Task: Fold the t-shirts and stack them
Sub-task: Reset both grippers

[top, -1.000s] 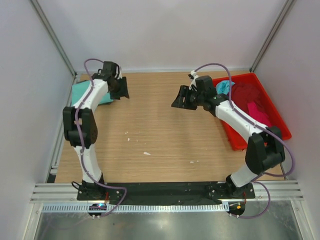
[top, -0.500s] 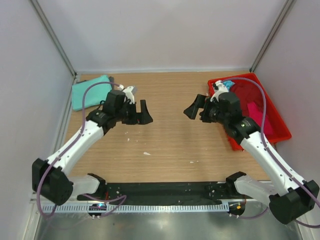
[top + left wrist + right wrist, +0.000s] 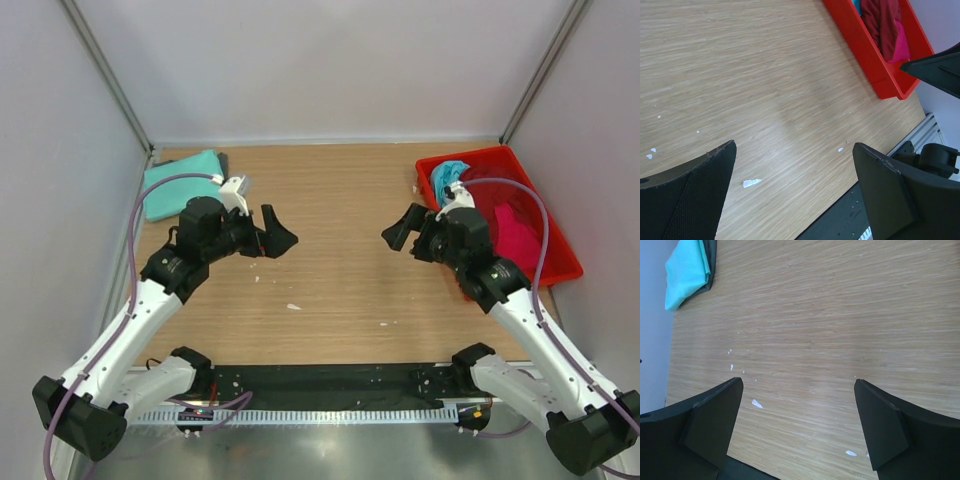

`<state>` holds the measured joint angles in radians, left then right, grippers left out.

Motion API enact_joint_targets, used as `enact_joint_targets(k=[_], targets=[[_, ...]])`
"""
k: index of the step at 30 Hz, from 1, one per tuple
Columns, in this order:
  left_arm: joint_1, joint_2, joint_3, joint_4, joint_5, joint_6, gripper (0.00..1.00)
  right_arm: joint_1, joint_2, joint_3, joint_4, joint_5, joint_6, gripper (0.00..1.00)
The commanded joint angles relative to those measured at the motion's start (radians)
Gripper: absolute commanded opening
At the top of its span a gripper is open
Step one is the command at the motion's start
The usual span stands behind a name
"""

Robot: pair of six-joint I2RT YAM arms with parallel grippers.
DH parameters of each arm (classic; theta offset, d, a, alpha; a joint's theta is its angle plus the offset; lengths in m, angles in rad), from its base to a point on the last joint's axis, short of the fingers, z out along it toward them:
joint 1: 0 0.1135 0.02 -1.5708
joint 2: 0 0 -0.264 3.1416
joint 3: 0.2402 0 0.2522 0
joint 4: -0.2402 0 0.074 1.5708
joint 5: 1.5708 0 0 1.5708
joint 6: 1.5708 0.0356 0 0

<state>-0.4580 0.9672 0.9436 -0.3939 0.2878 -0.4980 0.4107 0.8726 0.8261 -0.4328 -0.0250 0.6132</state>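
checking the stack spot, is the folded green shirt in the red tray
No, the green shirt lies on the table at far left; the red tray sits far right.

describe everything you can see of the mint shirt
The mint shirt is plain soft cloth, folded into a flat, roughly rectangular pad with slightly uneven edges. It lies at the far left corner of the table, close to the wall. It sits on a dark grey shirt, whose edge shows along one side. Nothing lies on top of it.
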Motion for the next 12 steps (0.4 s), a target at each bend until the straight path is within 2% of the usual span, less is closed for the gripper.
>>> enact_joint_targets(k=[1, 12], targets=[[-0.002, -0.010, 0.007, 0.059, -0.010, -0.002, 1.00, 0.004, -0.027, 0.008, 0.069, 0.053, 0.022, 1.00], [-0.002, -0.031, 0.003, 0.070, -0.035, -0.002, 1.00, 0.004, -0.038, 0.028, 0.058, 0.120, -0.006, 1.00]])
